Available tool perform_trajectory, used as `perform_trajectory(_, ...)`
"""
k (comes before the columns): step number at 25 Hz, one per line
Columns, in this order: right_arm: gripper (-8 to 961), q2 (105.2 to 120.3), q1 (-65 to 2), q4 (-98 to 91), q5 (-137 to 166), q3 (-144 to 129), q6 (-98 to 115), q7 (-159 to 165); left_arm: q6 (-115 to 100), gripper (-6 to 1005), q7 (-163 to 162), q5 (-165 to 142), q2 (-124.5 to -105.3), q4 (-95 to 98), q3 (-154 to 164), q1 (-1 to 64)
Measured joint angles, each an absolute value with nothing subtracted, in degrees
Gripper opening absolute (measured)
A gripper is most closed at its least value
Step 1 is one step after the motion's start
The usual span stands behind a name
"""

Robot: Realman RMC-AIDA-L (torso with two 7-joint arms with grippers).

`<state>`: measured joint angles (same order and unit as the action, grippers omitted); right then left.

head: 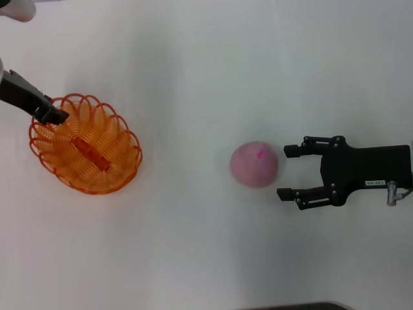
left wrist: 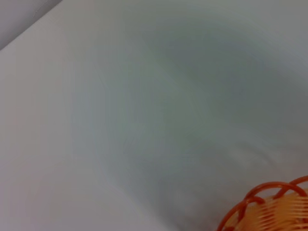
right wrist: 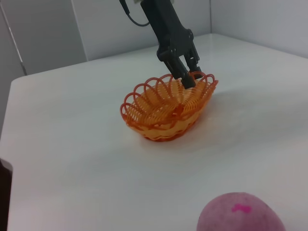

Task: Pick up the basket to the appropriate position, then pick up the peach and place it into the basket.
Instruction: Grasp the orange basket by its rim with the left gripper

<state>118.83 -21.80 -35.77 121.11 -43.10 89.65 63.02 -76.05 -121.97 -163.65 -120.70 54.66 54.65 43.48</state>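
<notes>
The orange wire basket (head: 131, 157) sits on the white table at the left. My left gripper (head: 53, 116) is at its far-left rim, with one finger inside and one outside, closing on the rim. This also shows in the right wrist view, with the left gripper (right wrist: 188, 72) on the basket (right wrist: 159, 129). A piece of the basket's rim (left wrist: 262, 192) shows in the left wrist view. The pink peach (head: 255, 164) lies right of centre and also shows in the right wrist view (right wrist: 240, 215). My right gripper (head: 288, 172) is open and empty just right of the peach, its fingers pointing at it.
The white table (head: 193, 77) stretches all round. Its front edge shows as a dark strip (head: 297, 306) at the bottom. Grey walls (right wrist: 43, 33) stand beyond the table's far edge in the right wrist view.
</notes>
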Motion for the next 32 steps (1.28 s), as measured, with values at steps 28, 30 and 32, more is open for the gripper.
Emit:
perform_trajectory(28, 898, 119.0, -22.0, -36.2, 121.0, -43.1, 90.0, 63.1, -83.5, 105, -130.3, -163.7, -119.32, 57.8, 56.1, 44.2)
perform_trajectory(30, 898, 118.99, -22.0, -36.2, 121.0, -43.2, 90.0, 63.1, -84.7, 103, -132.3, -163.7, -119.11, 58.6, 55.7, 44.4)
perform_trajectory(32, 898, 118.95, -22.0, -36.2, 121.0, -43.2, 90.0, 63.1, -86.2, 92, -134.2, -163.7, -118.86, 59.0, 54.8, 44.9)
